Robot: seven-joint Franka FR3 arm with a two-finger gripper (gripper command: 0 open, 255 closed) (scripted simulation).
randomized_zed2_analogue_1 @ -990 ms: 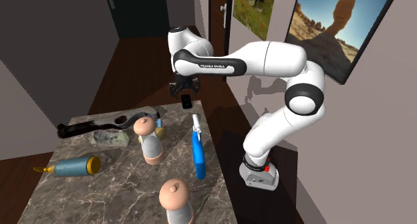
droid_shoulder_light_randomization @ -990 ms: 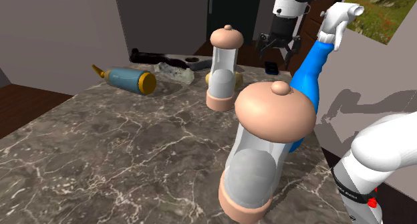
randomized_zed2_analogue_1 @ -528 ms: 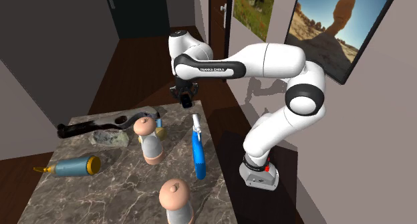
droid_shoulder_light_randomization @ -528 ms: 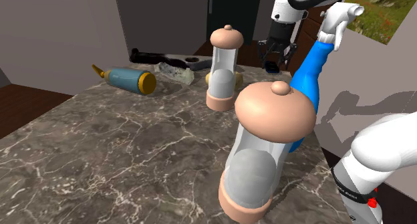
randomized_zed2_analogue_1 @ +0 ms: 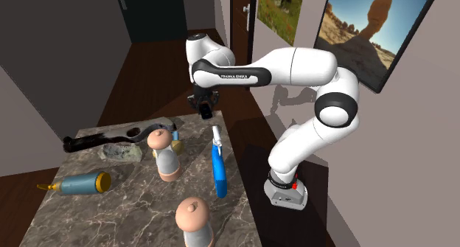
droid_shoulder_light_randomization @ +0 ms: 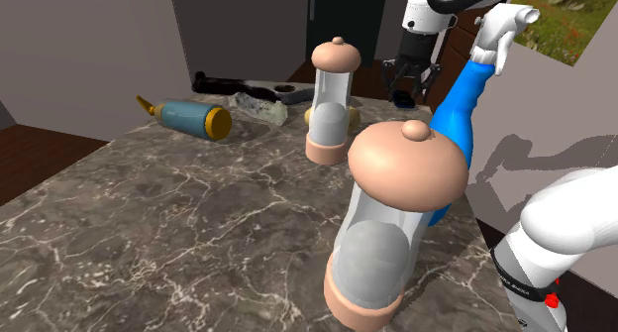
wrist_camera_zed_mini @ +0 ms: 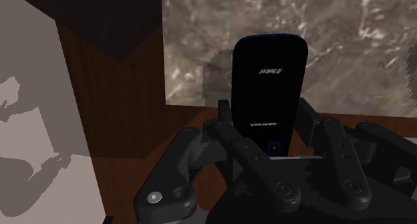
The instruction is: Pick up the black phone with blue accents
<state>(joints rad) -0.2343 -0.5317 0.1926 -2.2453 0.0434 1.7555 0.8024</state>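
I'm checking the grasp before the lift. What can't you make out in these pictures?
Lower end of the phone: wrist view, hidden behind the fingers.
Whether the phone is off the table: shoulder view, the gripper covers it.
The long black thing at the table's edge: second exterior view, too small to name.
Base of the front jar: second exterior view, cut off by the bottom edge.
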